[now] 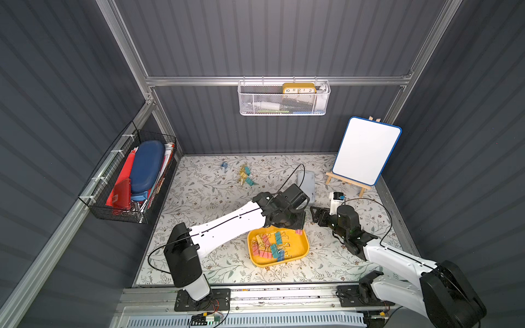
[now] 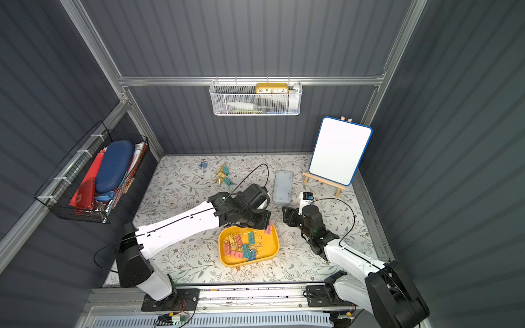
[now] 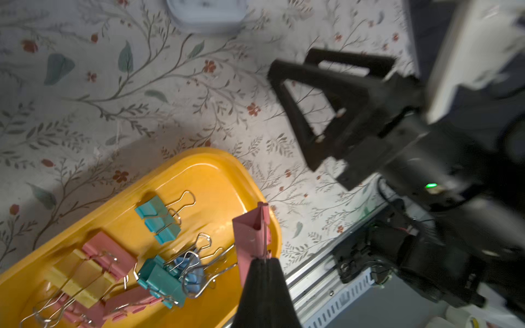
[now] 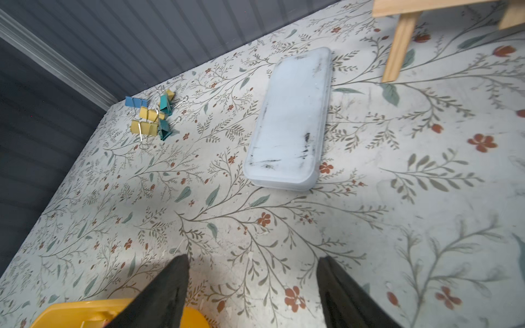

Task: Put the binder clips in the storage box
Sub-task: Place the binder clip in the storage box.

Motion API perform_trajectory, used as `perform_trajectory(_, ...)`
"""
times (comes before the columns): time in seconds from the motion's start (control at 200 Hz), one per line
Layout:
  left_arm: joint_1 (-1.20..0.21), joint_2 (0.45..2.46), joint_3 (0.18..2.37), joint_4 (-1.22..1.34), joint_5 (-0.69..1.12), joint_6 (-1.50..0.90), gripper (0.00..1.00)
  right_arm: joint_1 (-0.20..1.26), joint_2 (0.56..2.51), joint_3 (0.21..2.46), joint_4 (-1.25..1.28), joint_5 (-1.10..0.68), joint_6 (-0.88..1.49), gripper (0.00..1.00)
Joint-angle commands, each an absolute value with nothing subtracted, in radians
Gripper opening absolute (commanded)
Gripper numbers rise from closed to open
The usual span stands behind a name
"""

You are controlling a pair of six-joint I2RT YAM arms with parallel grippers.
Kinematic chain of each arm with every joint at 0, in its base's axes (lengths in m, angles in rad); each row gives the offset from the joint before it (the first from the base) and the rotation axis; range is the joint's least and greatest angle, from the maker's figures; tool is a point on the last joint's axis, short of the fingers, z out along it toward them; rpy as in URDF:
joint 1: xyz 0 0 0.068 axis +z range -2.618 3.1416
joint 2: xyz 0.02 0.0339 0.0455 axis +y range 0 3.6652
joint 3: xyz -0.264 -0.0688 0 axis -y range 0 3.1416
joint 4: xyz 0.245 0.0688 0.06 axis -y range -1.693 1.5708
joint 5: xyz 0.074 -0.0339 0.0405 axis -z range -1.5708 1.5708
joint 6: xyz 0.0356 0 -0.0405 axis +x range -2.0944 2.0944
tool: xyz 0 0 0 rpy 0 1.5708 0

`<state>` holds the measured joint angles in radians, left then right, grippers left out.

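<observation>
Here the left hand [image 3: 263, 264] is closed tight on a pink clip [image 3: 251, 235] and pinches it at the very ends of its fingers. The clip sticks out past the tips over one corner of the storage box [image 3: 210, 181]. I cannot tell whether the clip touches the rim. In a top view this is the far corner of the yellow box [image 1: 299, 245], the one on the right arm's side.

The box stands on the bench [image 1: 204, 198], near the front edge and between the two arms. Inside it lies a heap of clips [image 1: 270, 244] in pink, teal, yellow and blue, with their wire handles tangled together.

The right hand [image 4: 252, 286] is wide open and holds nothing. Its two dark fingers [image 4: 170, 286] are well apart above the bare bench. It hangs just beside the box, between the box and a grey-white lid [image 4: 289, 119] that lies flat.

At the far side of the bench a small group of loose clips [image 4: 152, 116], yellow and teal, lies together, with a blue clip [image 1: 224, 167] just beside them.
</observation>
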<state>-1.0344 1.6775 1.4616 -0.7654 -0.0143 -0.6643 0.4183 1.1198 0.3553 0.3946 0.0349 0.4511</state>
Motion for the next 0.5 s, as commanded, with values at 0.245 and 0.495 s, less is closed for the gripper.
perform_trajectory(0.245, -1.032, 1.66, 1.292, -0.843, -0.148, -0.721, 0.0, 0.407, 1.16, 0.356, 0.417, 0.047, 0.451, 0.75)
perform_trajectory(0.495, -1.029, 1.664, 1.264, -0.905, -0.232, -0.761, 0.0, 0.405, 1.17, 0.357, 0.423, 0.038, 0.454, 0.75)
